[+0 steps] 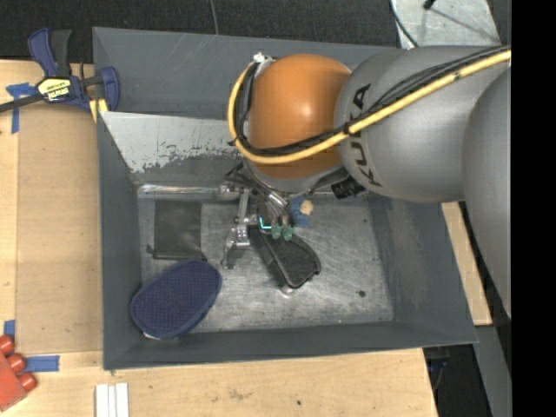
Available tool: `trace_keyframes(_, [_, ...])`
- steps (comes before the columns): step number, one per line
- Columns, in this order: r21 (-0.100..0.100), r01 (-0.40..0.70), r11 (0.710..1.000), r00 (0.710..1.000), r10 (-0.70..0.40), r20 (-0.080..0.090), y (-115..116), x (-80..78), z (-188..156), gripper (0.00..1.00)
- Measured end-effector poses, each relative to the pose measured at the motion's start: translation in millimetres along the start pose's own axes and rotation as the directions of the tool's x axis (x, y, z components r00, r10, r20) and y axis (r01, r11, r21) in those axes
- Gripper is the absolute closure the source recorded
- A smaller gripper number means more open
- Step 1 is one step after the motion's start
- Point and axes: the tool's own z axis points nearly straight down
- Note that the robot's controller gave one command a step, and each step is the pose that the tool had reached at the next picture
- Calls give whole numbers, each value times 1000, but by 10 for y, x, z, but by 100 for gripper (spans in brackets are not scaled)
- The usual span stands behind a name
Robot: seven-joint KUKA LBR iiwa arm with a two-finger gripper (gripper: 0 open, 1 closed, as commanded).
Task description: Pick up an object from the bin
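My gripper [257, 238] hangs below the orange wrist cover over the middle of the bin, its fingers apart. One metal finger [235, 243] points down at the bin floor on the left. The other finger [279, 228] stands just above the upper end of a black elongated, rounded thing [290, 263] that lies slanted on the floor, running down to the right. That upper end lies roughly between the fingers; I cannot tell whether they touch it. A flat dark grey square pad [177, 228] lies to the left of the gripper.
A dark blue oval, mesh-textured thing [176, 298] rests in the bin's front left corner. The big arm and its orange cover hide the bin's back middle and right. Bare floor shows at the right and front of the bin.
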Motion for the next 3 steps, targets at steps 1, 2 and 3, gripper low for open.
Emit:
trace_keyframes(1, [1, 2, 1000, 1000, -2, 21, 538, 568, 962, 0])
trace_keyframes(2, [1, 4, 1000, 1000, -4, 12, 552, 595, 976, 100])
trace_keyframes(3, [-2, 24, 1000, 1000, -24, 16, 281, 477, -452, 100])
